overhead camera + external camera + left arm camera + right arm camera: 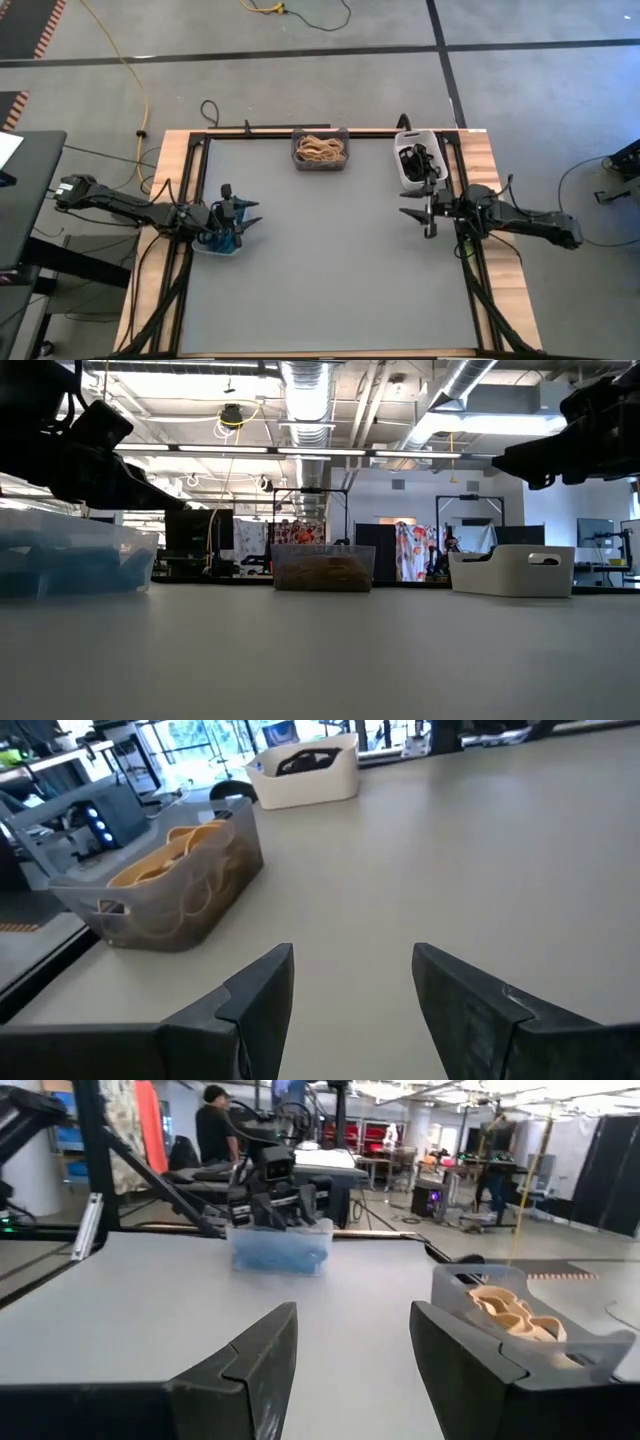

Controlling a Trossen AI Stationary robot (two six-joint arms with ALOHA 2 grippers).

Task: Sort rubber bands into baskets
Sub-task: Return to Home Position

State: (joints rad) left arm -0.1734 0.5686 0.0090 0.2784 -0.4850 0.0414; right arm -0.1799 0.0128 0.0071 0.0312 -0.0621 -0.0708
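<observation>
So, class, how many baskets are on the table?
3: the clear basket at the left edge, the dark grey basket mid far edge, the white basket far right. None looks hidden.

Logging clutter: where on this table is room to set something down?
Bare: middle and near half of the grey mat, between the clear basket at left, the dark grey basket and white basket at the far edge. Crowded: left end effector over the clear basket, right end effector beside the white basket.

Surface (330, 260): matt grey, smooth. Border (505, 300): bare wood. Clear basket (110, 545): see-through plastic, slight sheen. White basket (500, 578): matt opaque plastic. Grey basket (200, 905): smoky translucent plastic. Tan rubber bands (165, 865): dull.
</observation>
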